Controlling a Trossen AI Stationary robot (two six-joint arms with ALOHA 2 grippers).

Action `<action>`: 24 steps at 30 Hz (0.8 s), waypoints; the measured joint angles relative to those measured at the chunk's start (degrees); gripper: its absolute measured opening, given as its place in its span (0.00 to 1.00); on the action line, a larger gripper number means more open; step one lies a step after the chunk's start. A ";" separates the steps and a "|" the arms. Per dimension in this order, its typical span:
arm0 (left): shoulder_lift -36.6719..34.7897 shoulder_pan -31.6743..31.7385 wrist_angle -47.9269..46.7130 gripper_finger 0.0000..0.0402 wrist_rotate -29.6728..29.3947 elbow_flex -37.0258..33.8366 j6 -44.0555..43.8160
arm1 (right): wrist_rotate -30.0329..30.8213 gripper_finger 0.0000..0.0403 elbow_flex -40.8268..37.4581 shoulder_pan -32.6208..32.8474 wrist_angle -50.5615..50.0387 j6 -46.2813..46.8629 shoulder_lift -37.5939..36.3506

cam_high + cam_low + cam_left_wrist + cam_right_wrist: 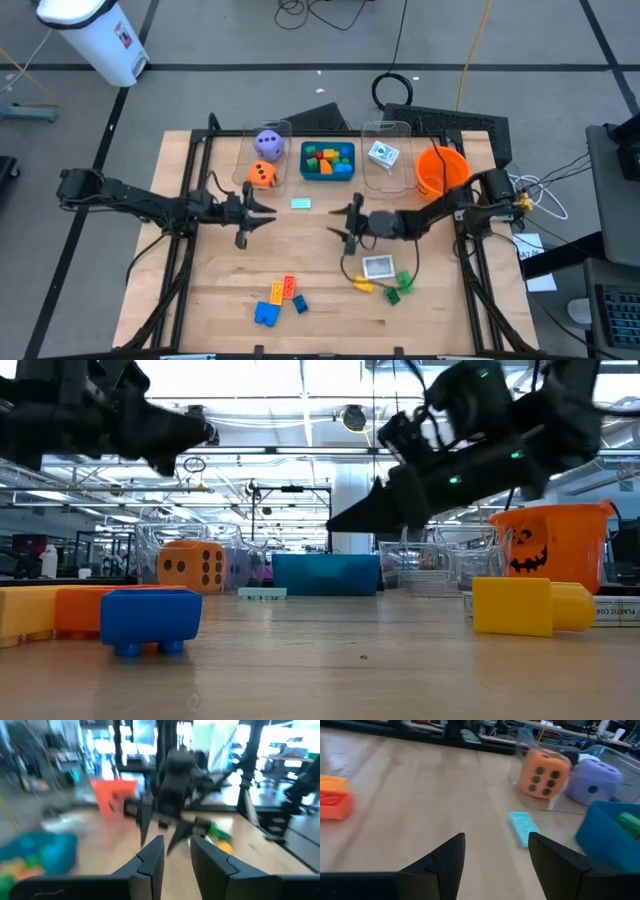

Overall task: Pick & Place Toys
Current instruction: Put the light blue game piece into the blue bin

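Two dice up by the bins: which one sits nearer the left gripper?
The orange die. It sits on the near side of the purple die, toward the table's middle, just behind the left gripper. The purple one lies farther back.

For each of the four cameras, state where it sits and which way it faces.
High view: overhead, looking straight down on the table; both arms show.
Low view: at tabletop height, looking level past the blue brick; both arms overhead.
Left wrist view: on the left arm, facing the right gripper; own fingers below.
Right wrist view: on the right arm, facing the orange die; own fingers below.
Shared: high, low and right wrist views all show the orange die.
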 joint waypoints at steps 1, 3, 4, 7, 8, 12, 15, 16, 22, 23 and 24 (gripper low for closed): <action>-0.04 0.30 1.17 0.24 -0.37 0.23 1.73 | -1.76 0.52 -0.02 -1.57 0.58 -0.07 0.00; -0.03 0.91 3.31 0.24 -0.40 0.59 4.71 | -7.78 0.52 0.08 -4.87 1.12 1.32 0.00; -0.06 1.12 4.64 0.24 -0.37 0.61 5.76 | -11.26 0.52 0.13 -6.38 0.85 2.58 0.00; -0.13 1.55 6.08 0.24 -0.35 0.68 7.80 | -20.43 0.52 0.13 -9.93 -0.36 6.63 0.00; -0.13 1.62 5.58 0.24 -0.35 0.68 8.40 | -22.38 0.52 0.13 -10.61 -0.45 7.45 0.00; -0.11 1.64 4.06 0.26 -0.28 0.68 9.48 | -26.45 0.52 0.13 -10.51 0.25 7.81 -0.23; -0.09 1.64 1.22 0.31 0.17 0.68 9.33 | -26.67 0.52 0.29 -8.92 1.84 7.48 -0.35; -0.09 1.64 0.40 0.33 0.50 0.68 9.01 | -26.62 0.52 0.46 -8.24 1.81 7.53 -0.35; -0.09 1.36 -3.42 0.49 7.11 0.68 4.26 | -25.11 0.52 6.07 -2.77 -3.12 9.30 -0.37; -0.09 1.12 -3.79 0.51 8.46 0.68 3.26 | -23.09 0.52 7.80 -1.64 -6.77 9.27 -0.35; -0.09 0.79 -4.06 0.54 9.54 0.68 2.45 | -20.87 0.52 9.82 -0.51 -11.11 8.76 -0.35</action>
